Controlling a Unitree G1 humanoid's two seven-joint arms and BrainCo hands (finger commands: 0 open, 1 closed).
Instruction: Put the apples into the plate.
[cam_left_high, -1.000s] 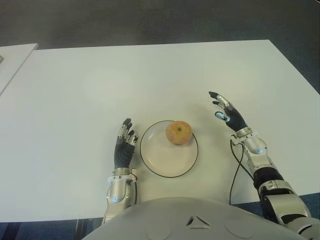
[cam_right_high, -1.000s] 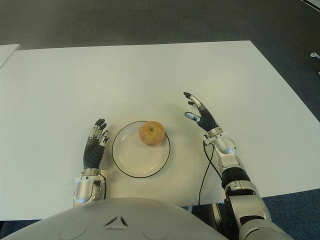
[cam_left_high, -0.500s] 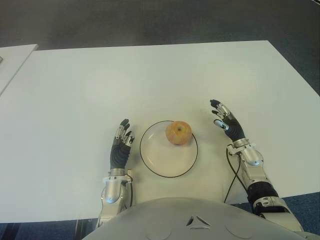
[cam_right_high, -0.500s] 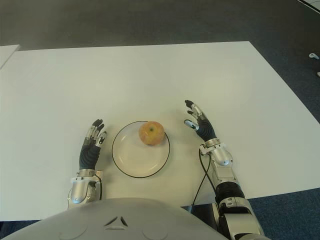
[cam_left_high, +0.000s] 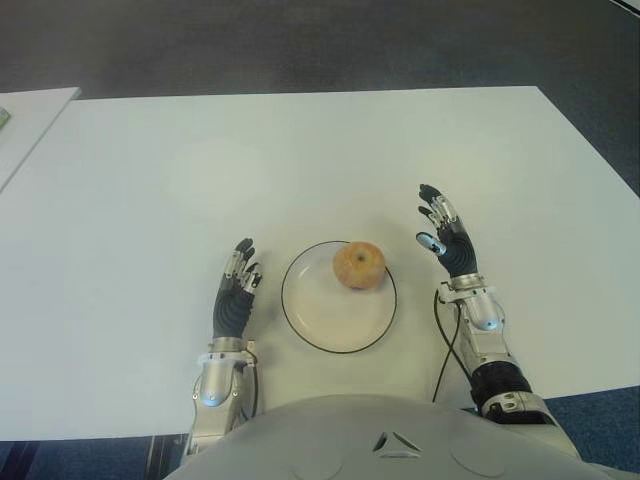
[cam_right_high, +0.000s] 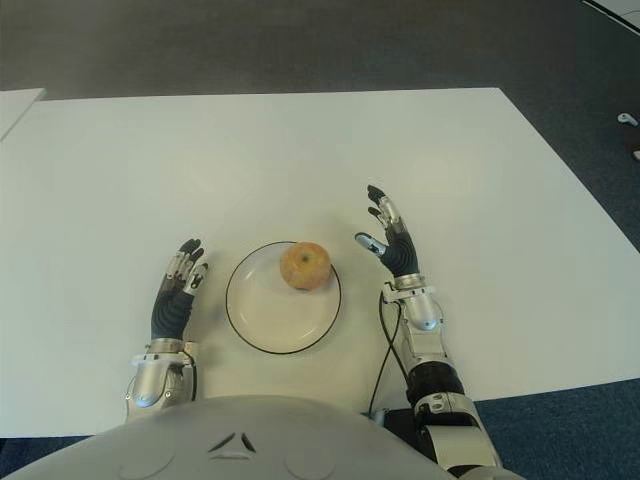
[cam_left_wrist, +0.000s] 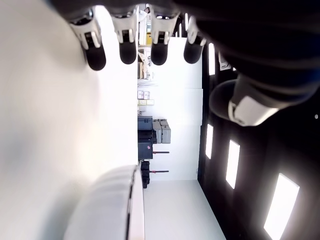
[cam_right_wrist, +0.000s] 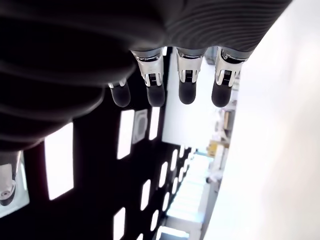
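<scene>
Drawn back nearer, the right hand (cam_left_high: 446, 242) is spread empty beside the plate (cam_left_high: 338, 325) holding the apple (cam_left_high: 359, 266); only withdrawal is judged left

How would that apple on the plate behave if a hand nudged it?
The apple is round, so it would probably roll. It sits near the far rim of the shallow plate, so a push away from the robot might send it off. It looks firm, likely rigid under fingers.
</scene>
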